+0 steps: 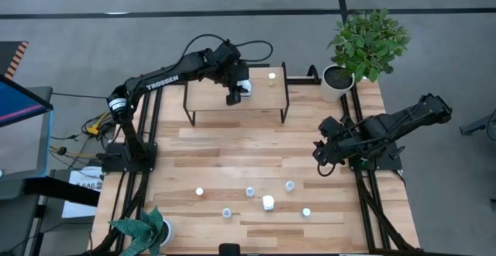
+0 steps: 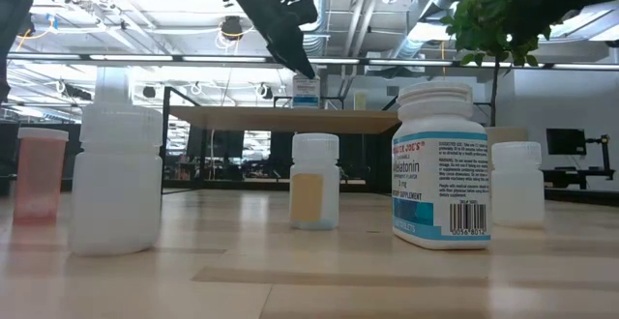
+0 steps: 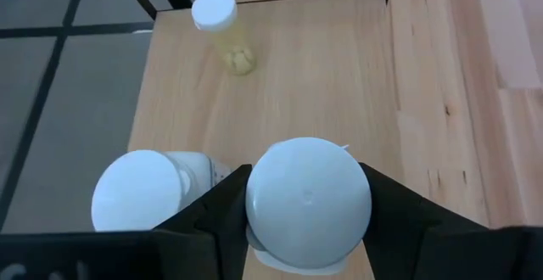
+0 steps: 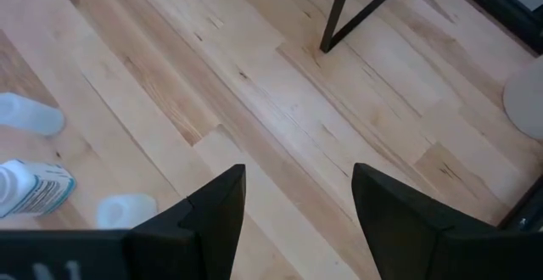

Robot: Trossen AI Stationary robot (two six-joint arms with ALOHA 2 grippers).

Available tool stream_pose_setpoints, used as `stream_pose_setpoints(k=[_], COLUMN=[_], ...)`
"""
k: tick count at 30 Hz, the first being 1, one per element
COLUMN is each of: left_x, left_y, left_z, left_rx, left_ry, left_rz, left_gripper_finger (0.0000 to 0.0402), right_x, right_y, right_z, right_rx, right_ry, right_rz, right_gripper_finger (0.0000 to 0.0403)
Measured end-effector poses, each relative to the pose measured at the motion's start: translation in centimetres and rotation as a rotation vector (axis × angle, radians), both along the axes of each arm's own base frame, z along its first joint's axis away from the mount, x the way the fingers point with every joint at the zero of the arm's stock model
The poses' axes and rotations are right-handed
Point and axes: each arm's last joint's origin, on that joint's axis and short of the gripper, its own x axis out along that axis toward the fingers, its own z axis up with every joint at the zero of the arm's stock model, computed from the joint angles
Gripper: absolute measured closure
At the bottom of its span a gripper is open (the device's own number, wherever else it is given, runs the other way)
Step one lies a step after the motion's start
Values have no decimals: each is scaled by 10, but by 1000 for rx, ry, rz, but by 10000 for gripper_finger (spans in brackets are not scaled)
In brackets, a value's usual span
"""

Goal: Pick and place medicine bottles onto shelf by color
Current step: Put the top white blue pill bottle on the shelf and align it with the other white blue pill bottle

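White plastic fills the space between the left tool's (image 3: 305, 229) two dark fingers (image 3: 222, 216): a wide-capped white bottle (image 3: 307, 197) sits between them at the bottom centre of the left wrist view, the fingers close against its sides, though whether they grip or have just let go cannot be told. A second white-capped bottle (image 3: 140, 193) stands just beside it at lower left, touching or nearly so. In the high view this tool (image 1: 235, 93) hangs over the shelf (image 1: 209, 95) at upper centre. Judging from that, the step in hand is setting the white bottle down next to its white match, so the tool should part only enough to free the cap, then lift straight up without sweeping sideways, since the neighbour is close enough to be knocked over. A yellowish bottle (image 3: 227, 38) with a white cap stands well apart at the top of the wrist view, near the shelf's far edge. Farther out, the right tool (image 1: 322, 157) waits over bare desk (image 1: 232, 151) at centre right, fingers (image 4: 216, 208) spread and holding nothing. Six small bottles remain in the lower centre of the high view, among them a larger labelled bottle (image 1: 268, 202).
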Motion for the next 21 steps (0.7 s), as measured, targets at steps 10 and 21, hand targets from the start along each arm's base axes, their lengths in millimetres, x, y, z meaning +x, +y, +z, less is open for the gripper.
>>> stream_pose_setpoints(k=[10,21], left_x=[0,-1], left_y=[2,2], left_z=[-3,-3], left_rx=[-19,-1], left_ry=[-5,12], left_rz=[45,70], left_gripper_finger=[234,171], right_x=[0,0], right_y=[0,0], right_z=[0,0], right_rx=[4,4], right_ry=[1,2], right_rz=[1,1], right_gripper_finger=[164,164])
